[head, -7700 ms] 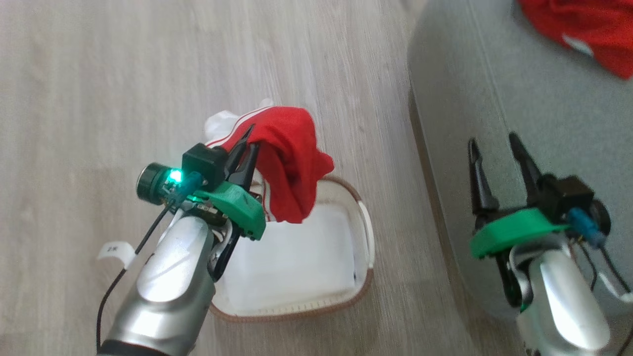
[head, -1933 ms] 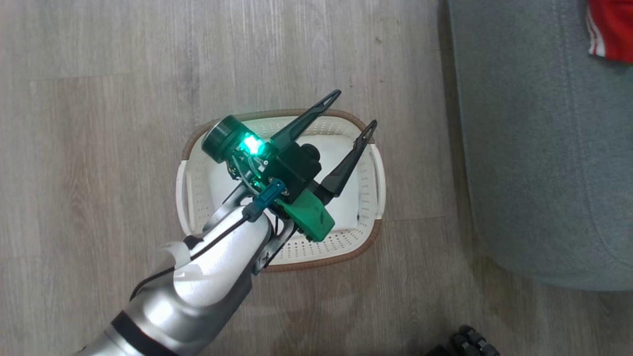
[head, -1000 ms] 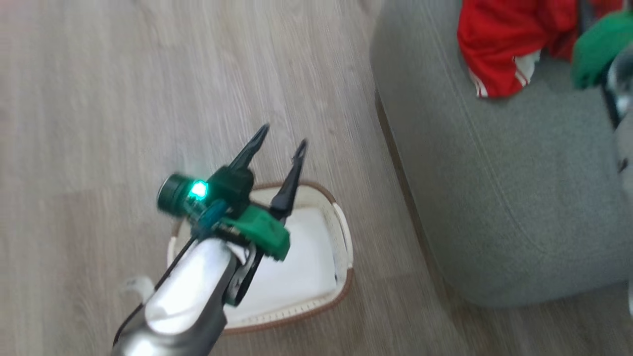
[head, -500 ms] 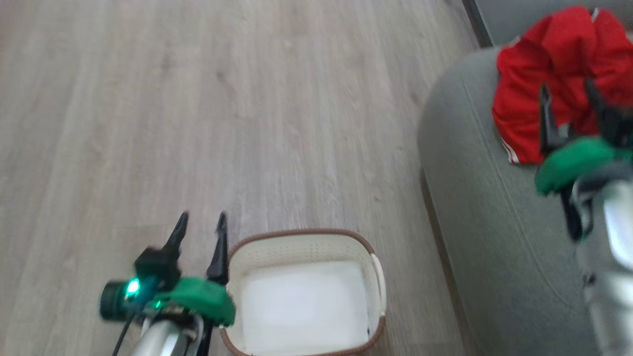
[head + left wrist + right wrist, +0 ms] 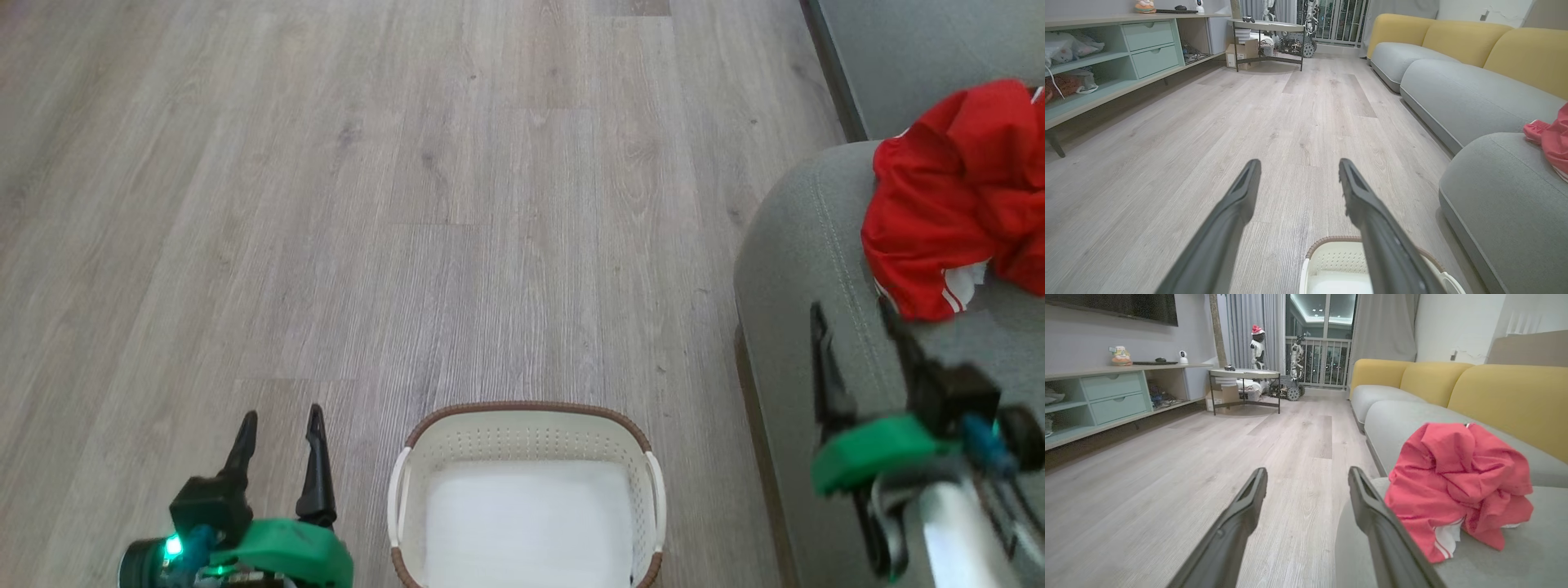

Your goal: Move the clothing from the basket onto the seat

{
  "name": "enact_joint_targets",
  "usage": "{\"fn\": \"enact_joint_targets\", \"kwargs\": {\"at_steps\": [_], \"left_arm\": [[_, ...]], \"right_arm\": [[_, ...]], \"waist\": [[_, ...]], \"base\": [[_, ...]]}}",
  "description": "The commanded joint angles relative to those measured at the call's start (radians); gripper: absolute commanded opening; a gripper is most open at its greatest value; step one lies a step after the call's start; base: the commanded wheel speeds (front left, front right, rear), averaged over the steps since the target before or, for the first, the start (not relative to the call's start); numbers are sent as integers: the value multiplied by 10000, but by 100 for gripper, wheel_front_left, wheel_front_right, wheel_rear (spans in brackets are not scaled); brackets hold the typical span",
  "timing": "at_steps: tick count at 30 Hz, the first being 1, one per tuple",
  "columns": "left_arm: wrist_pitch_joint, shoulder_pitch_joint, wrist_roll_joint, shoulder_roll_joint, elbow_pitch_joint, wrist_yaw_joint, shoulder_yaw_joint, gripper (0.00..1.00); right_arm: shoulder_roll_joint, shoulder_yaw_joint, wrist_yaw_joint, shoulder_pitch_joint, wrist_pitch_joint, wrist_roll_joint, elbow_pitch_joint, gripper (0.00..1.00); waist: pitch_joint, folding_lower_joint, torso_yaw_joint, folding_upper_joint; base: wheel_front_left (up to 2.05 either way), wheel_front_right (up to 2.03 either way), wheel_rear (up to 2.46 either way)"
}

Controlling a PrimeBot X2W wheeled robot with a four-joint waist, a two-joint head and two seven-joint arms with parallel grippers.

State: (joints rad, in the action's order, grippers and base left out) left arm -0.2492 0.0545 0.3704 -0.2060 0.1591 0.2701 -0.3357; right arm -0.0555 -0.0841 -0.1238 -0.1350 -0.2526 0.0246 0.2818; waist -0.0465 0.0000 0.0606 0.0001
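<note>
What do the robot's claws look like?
The left claw and right claw each have two long tapering black fingers on a green mount. The left has a glowing green light; the right a blue connector, black cables, silver forearm.

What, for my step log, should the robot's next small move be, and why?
Probably just park both arms and stop. The clothing lies heaped on the seat. The basket shows a white liner sheet and no red in its visible part. The left gripper and right gripper are open, holding nothing.
</note>
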Motion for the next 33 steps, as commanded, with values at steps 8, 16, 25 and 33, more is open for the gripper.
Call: {"fn": "enact_joint_targets", "kwargs": {"at_steps": [8,16,25,33], "left_arm": [[-125,-114,-305,260,-297,-144,750,100],[-125,-61,-525,454,-230,-324,1123,100],[-126,-52,-713,640,-88,-445,1377,100],[-126,-88,-841,719,59,-532,1481,100]], "right_arm": [[50,658,-69,990,-91,693,-1087,100],[51,884,-69,1261,-91,870,-1334,100],[52,817,-69,1203,-91,905,-1311,100],[52,685,-69,1178,-91,845,-1268,100]], "waist": [[65,0,-76,-1],[136,0,-121,-1],[155,0,-53,-1],[147,0,-14,-1]], "base": [[0,0,0],[0,0,0],[0,0,0],[0,0,0]]}}
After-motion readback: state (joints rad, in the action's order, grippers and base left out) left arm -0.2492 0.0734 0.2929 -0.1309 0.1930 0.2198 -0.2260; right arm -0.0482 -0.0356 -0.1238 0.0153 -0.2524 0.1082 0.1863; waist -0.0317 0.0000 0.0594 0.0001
